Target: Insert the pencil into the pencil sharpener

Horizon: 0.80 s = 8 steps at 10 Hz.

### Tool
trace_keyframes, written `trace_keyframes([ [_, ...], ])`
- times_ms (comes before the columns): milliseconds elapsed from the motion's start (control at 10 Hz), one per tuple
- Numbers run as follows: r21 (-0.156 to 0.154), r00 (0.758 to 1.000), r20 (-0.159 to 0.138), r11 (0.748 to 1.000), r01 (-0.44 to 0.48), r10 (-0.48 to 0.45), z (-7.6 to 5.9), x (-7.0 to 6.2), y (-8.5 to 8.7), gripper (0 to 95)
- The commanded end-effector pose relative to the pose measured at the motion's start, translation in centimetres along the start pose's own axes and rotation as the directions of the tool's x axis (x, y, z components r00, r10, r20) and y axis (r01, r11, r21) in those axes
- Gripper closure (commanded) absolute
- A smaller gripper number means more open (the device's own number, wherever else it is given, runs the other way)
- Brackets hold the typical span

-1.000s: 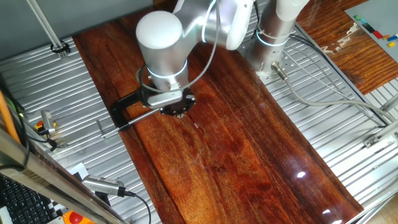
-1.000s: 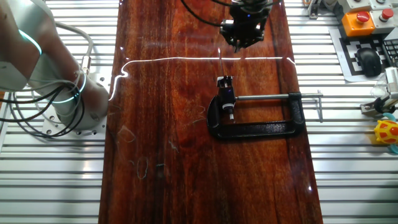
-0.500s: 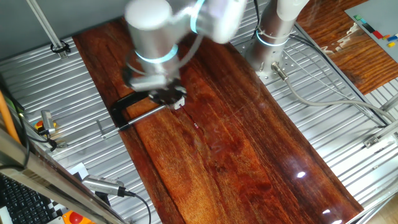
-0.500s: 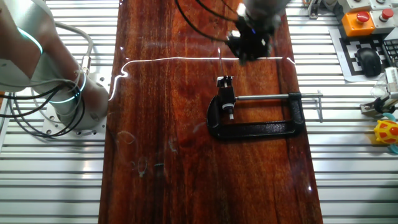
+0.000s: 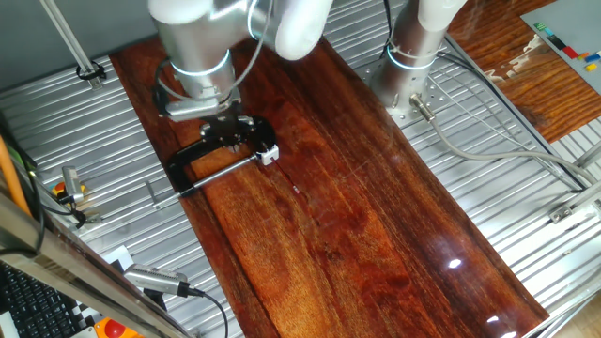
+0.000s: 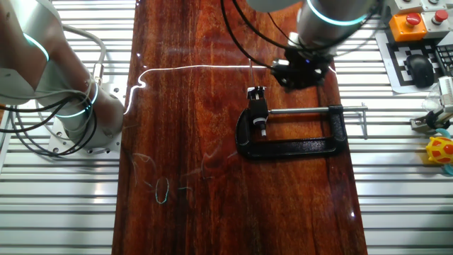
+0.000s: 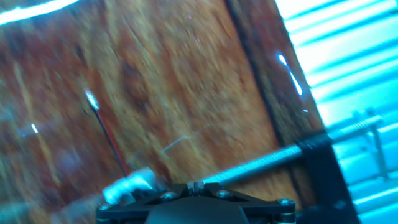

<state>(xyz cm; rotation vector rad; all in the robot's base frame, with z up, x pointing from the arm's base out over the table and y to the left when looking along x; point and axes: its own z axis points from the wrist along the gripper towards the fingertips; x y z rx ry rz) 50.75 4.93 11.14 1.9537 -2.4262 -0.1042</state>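
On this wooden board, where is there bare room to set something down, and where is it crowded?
The long stretch of dark wooden board on the side of the black C-shaped clamp away from the end effector is bare. It is crowded around the clamp: the small white pencil sharpener sits at its head, the thin reddish pencil lies beside it, and the end effector hovers there.

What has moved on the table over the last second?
Only the arm: the pincer swung sideways over the wood, ending above the clamp's screw rod. It took hold of nothing. The pencil, the white sharpener and the black clamp stayed put.
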Motion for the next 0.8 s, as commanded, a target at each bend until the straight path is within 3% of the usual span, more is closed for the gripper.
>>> trace_keyframes([
  [100,0.02,0.984,-0.013,0.984,-0.177,0.178,0.3,-0.9,0.6,95.0],
  [200,0.02,0.985,-0.011,0.985,-0.174,0.174,0.3,-0.9,0.6,95.0],
  [300,0.016,0.988,-0.006,0.988,-0.157,0.157,-0.1,0.2,0.3,95.0],
  [500,0.016,0.991,-0.006,0.991,-0.134,0.134,-1.3,3.4,-0.6,95.0],
  [600,0.018,0.993,-0.013,0.993,-0.12,0.12,-1.8,5.7,-1.5,95.0],
  [800,0.015,0.993,-0.002,0.992,-0.121,0.121,-2.1,7.9,-1.8,95.0],
])
